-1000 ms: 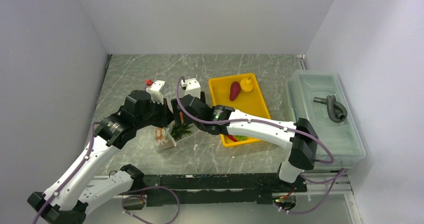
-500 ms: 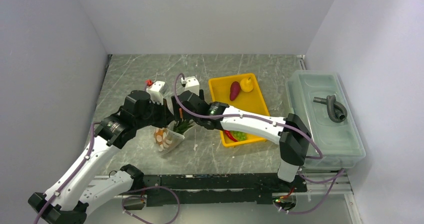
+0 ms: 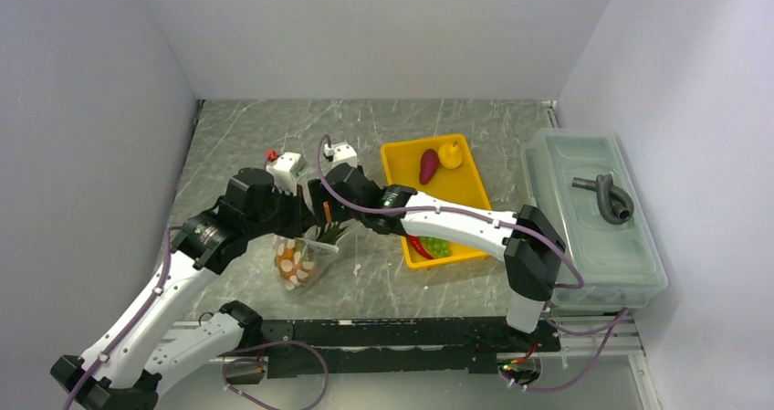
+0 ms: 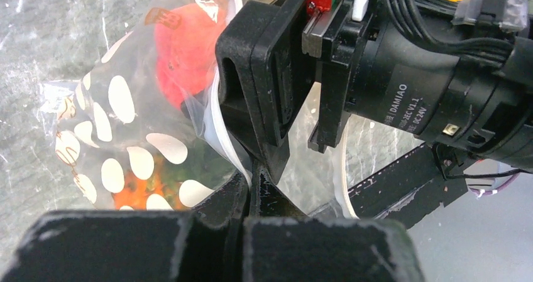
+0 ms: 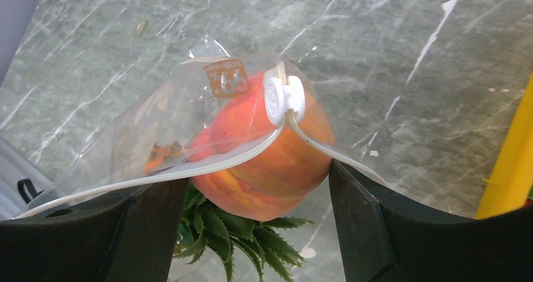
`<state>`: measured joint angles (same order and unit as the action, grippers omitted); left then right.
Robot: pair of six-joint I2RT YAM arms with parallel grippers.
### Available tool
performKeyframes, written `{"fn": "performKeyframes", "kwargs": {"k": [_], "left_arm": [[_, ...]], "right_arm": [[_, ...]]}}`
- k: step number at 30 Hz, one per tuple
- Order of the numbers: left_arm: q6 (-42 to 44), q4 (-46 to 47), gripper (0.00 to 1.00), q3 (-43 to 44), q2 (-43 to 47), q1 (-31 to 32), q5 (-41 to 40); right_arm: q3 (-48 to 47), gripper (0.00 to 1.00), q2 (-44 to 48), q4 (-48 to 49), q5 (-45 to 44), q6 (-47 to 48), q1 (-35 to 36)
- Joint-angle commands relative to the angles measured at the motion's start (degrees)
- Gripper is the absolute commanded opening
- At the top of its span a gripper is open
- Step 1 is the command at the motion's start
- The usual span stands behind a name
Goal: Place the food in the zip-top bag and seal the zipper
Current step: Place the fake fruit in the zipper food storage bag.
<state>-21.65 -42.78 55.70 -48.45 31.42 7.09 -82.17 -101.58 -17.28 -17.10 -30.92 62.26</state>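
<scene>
The zip-top bag hangs from my left gripper, which is shut on its mouth edge. Inside the bag lies the orange pineapple, its green leaves pointing at the mouth. My right gripper holds the peach between its fingers, right at the bag's mouth. The pale zipper runs across the peach, with its white slider on top. In the left wrist view the peach shows red through the plastic. The eggplant, pear, chilli and grapes lie in the yellow tray.
A translucent lidded bin stands at the right edge with a grey hose piece on its lid. Both arms cross close together over the left middle of the marble table. Walls close off the back and both sides.
The right gripper has lowered the peach slightly at the bag's mouth. The bag still hangs from the left gripper.
</scene>
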Motion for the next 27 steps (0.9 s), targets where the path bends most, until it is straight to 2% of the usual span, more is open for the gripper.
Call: {"fn": "performKeyframes", "kwargs": {"k": [1,6,11,27], "left_arm": [[-0.2,5.3,0.00,0.8,1.3,0.6,2.4],[-0.7,5.0,0.00,0.8,1.9,0.1,0.2],[-1.4,3.4,0.00,1.2,1.1,-0.6,-3.4],[-2.3,2.8,0.00,1.3,0.6,-1.4,-6.6]], "right_arm": [[1.6,0.53,0.9,4.3,8.8,1.7,1.2],[3.0,0.50,2.9,1.5,13.1,4.3,2.5],[4.2,0.50,6.1,-2.2,11.9,6.4,5.8],[15.1,0.45,17.2,-3.8,16.1,3.7,12.5]]}}
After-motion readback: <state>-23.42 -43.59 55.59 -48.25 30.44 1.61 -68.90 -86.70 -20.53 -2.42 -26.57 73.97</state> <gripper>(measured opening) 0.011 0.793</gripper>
